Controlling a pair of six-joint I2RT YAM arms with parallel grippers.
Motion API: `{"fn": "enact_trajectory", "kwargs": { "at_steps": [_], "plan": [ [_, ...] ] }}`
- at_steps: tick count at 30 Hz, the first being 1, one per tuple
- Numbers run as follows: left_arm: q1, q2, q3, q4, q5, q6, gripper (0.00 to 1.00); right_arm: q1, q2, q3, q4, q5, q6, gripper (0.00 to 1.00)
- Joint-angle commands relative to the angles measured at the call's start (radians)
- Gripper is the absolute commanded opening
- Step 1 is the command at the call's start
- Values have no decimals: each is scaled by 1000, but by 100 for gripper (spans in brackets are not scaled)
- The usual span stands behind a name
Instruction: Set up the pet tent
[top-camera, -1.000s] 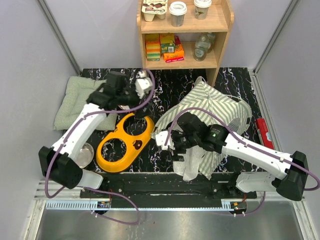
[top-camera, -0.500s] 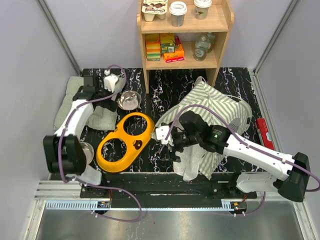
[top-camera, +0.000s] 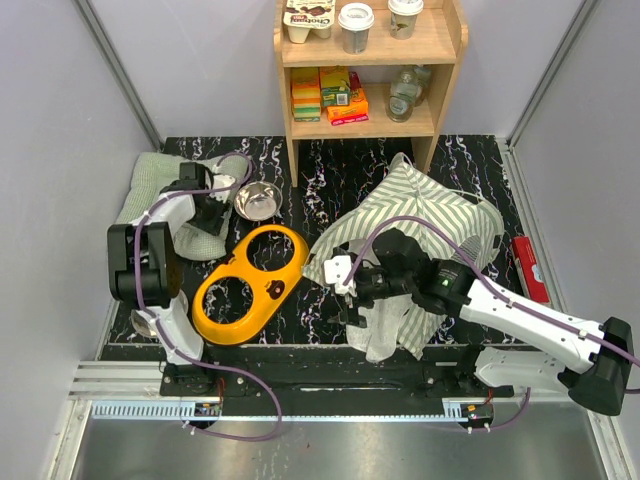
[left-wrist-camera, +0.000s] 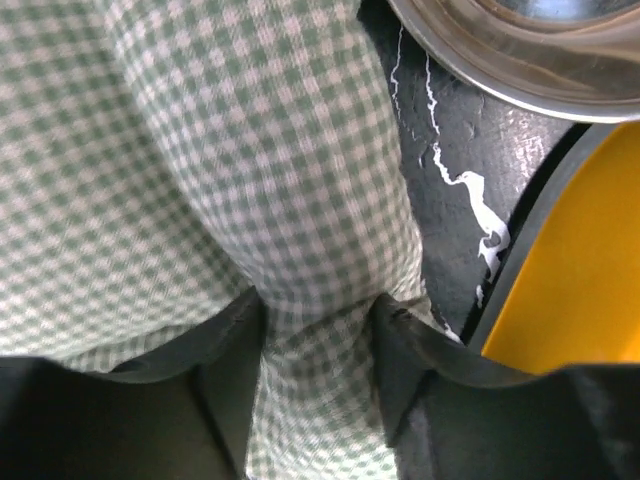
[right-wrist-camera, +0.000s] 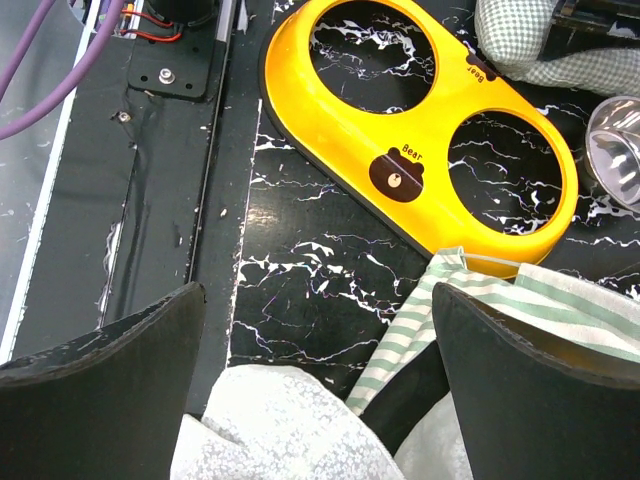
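The pet tent (top-camera: 430, 205), sage-and-white striped, lies crumpled at the right of the table with a thin white pole arching over it. My right gripper (top-camera: 348, 295) hovers open over its near-left edge. In the right wrist view the gripper (right-wrist-camera: 318, 300) straddles white mesh (right-wrist-camera: 280, 425) and a striped hem (right-wrist-camera: 520, 310) without touching either. My left gripper (top-camera: 205, 220) is at the back left, pressed into the green checked cushion (top-camera: 150, 180). The left wrist view shows that gripper (left-wrist-camera: 318, 310) pinching a fold of the cushion (left-wrist-camera: 200, 150).
A yellow bowl holder (top-camera: 250, 285) lies between the arms, close to the tent's hem (right-wrist-camera: 440, 115). One steel bowl (top-camera: 257, 200) sits beside the cushion, another (top-camera: 150, 320) by the left arm's base. A wooden shelf (top-camera: 365, 80) stands at the back. A red object (top-camera: 527, 265) lies at the right edge.
My left arm swung from above the bowl holder to the back-left cushion and its jaws closed on the fabric. My right gripper opened wider and stayed over the tent's edge.
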Motion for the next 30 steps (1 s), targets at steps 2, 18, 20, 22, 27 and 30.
{"fn": "enact_trajectory", "kwargs": {
  "at_steps": [2,18,20,22,27,30],
  "plan": [
    [17,22,61,-4,-3,6,11,4,7,20,66,22,39,99],
    [68,-521,225,-44,93,-64,0,4,185,316,106,270,367,100],
    [69,-584,257,-52,136,-87,0,4,230,397,106,295,422,99],
    [68,-641,297,-74,189,-116,0,4,277,467,109,304,465,99],
    [68,-675,484,-249,386,-187,0,3,362,612,157,324,531,99],
    [71,-687,582,-360,559,-198,0,3,380,684,192,300,531,99]
  ]
}}
